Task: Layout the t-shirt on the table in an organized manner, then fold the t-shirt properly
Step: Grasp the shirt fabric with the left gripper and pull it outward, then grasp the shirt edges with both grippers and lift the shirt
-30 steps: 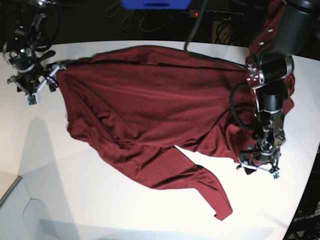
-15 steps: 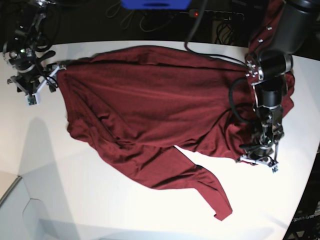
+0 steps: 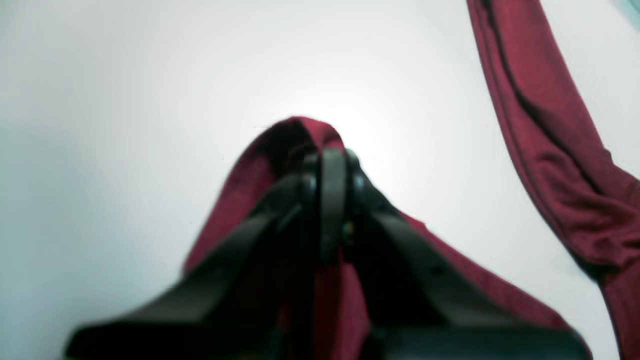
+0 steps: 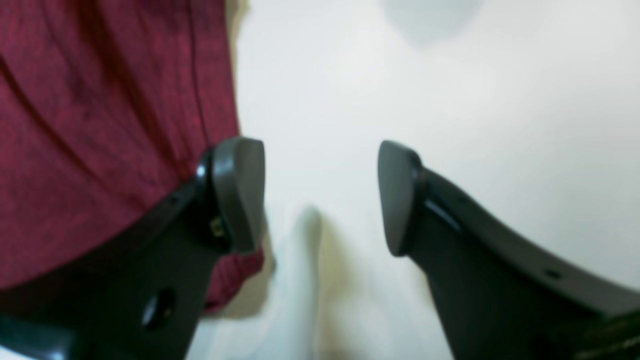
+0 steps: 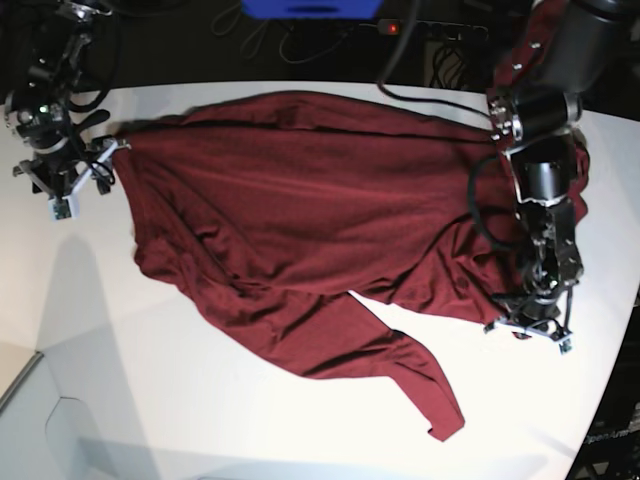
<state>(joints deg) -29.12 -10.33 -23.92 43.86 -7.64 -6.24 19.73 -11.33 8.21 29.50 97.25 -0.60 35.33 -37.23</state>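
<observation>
Left end effector [image 3: 327, 170]: pressed together, pinching a small peak of the t-shirt [image 5: 320, 215] between its tips; in the left wrist view the cloth rises in a ridge around the closed tips, with bare counter [image 3: 125, 100] beyond.

Right end effector [image 4: 320, 197]: spread wide, holding nothing; one fingertip [image 4: 240, 195] sits at the hem of the maroon cloth, the other over bare white surface.

Shirt position: lying across the middle of the counter in the base view, partly spread but wrinkled, with a long sleeve trailing toward the near edge and some cloth bunched at the left arm's side.

Step in hand, as judged: layout is under way; the left side has a grip, the right corner is not yet taken.

Risk, thin pinch: only a little fabric shows in the left tips, so a pull could let it slip free and the cloth would slump back.

Risk, one-sided pull: with the right side ungripped, tugging from the left alone would likely drag the whole shirt rather than stretch it flat.

Risk, right miss: the open tips straddle the hem edge, so closing there may catch only counter or a single loose layer.

Risk, sleeve: the trailing sleeve could fold under the body during any drag.
</observation>
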